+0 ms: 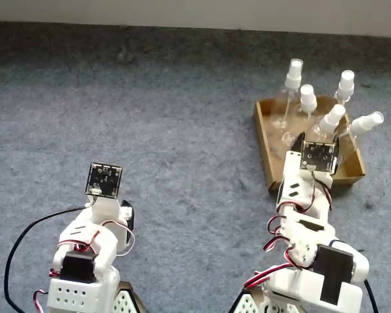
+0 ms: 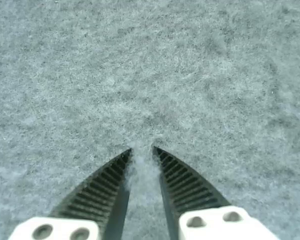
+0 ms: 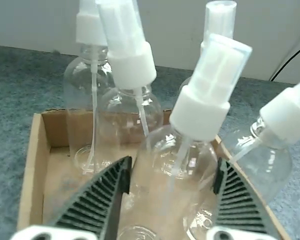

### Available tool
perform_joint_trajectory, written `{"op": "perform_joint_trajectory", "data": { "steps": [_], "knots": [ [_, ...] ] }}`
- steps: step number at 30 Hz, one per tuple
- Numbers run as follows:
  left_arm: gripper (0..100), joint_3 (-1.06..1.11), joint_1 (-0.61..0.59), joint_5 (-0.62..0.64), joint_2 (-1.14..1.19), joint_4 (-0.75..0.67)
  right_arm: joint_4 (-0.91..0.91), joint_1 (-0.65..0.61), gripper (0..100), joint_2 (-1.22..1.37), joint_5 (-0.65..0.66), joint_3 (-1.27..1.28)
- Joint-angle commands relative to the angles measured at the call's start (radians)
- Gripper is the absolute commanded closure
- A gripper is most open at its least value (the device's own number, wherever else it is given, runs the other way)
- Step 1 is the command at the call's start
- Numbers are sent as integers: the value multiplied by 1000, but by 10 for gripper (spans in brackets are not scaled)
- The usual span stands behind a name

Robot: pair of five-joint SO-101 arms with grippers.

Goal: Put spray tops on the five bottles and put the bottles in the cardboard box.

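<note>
Several clear bottles with white spray tops stand and lean in the shallow cardboard box [image 1: 262, 140] at the right. My right gripper [image 1: 316, 135] hangs over the box's near end. In the right wrist view it [image 3: 173, 161] is open, its fingers either side of a tilted bottle [image 3: 165, 170] without clearly pressing it. Behind stand three more bottles [image 3: 82, 85] [image 3: 125, 110], and another [image 3: 270, 160] leans outward over the box's wall [image 3: 30, 170]. The left arm [image 1: 104, 180] sits far left over bare carpet, its gripper [image 2: 142, 150] nearly shut, holding nothing.
Grey carpet [image 1: 182, 111] covers the whole table. A pale wall runs along the far edge just behind the box. A black cable [image 1: 16, 251] loops by the left arm's base.
</note>
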Motion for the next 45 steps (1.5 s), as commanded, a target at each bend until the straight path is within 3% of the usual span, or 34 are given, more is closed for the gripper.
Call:
{"op": "perform_joint_trajectory", "data": {
  "steps": [1,8,19,22,32,45],
  "knots": [
    [994,-5,-5,-6,-12,-3,-10,5,795,2,14,-31],
    [994,-5,-5,-6,-12,-3,-10,10,706,2,14,-30],
    [994,-5,-5,-6,-12,-3,15,10,702,-35,15,-25],
    [994,-4,-5,-6,-12,-3,142,8,702,-151,15,-19],
    [994,-4,-5,-6,-12,-3,809,-1,702,-656,15,-67],
    [994,-42,-13,-3,-12,3,1463,-8,703,-998,11,-361]
  ]
}}
